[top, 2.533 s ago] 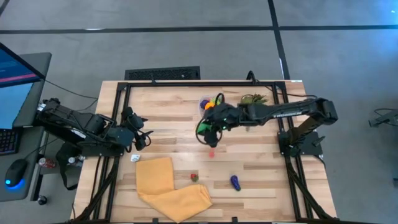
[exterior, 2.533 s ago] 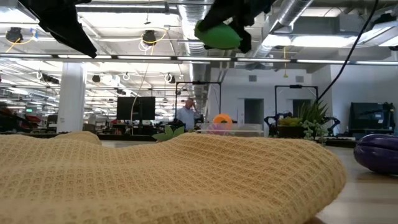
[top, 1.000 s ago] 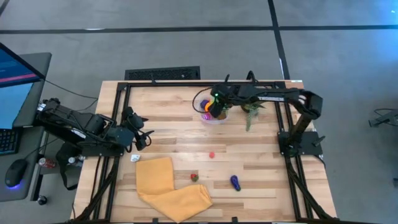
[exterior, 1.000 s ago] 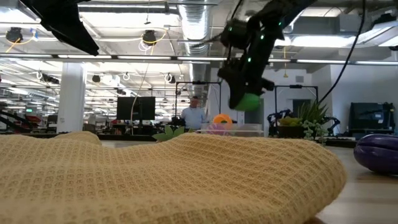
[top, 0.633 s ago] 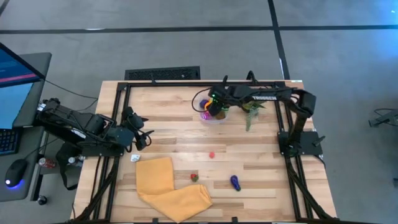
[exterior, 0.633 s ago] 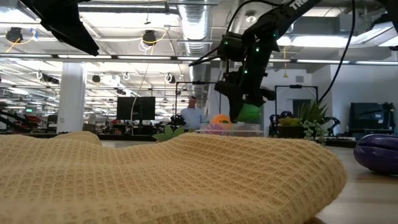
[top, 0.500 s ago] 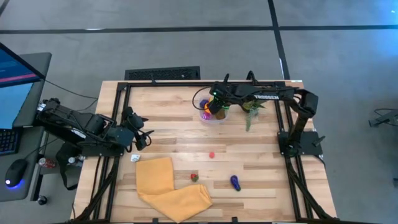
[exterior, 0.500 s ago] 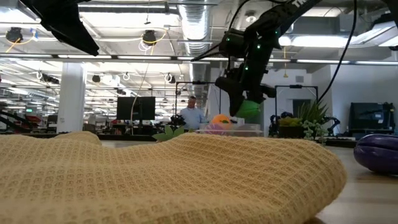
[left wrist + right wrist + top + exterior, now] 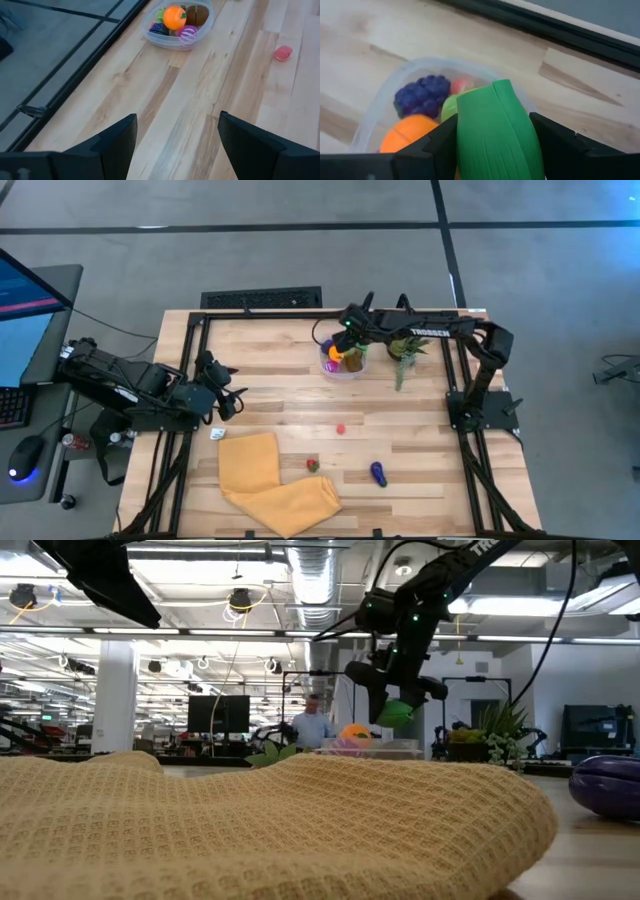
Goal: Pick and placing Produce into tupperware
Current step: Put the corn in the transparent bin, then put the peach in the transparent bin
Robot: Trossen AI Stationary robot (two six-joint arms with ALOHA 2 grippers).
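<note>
A: In the low view, what lies nearest?

B: A yellow waffle-weave cloth fills the front and hides most of the wooden table; the glossy purple toy eggplant is cut off by the picture's right edge; from above it lies whole, near a small red and green piece and apart from a small pink-red piece.

A: And farther?

B: The small round clear plastic tub stands near the far edge, beside the potted green plant; the left wrist view shows in it an orange toy fruit, a brown piece and a magenta striped piece; the right wrist view shows also a purple grape cluster; the other pieces there are half covered, I cannot name them.

A: The right gripper?

B: The right gripper hangs just above the tub; its fingers pinch a ribbed green toy vegetable, which blocks much of the tub in its wrist view; in the low view it shows above the tub.

A: The left one?

B: The left gripper waits at the table's left edge, well apart; its fingers stand spread with nothing between; a person far behind is too small to describe.
</note>
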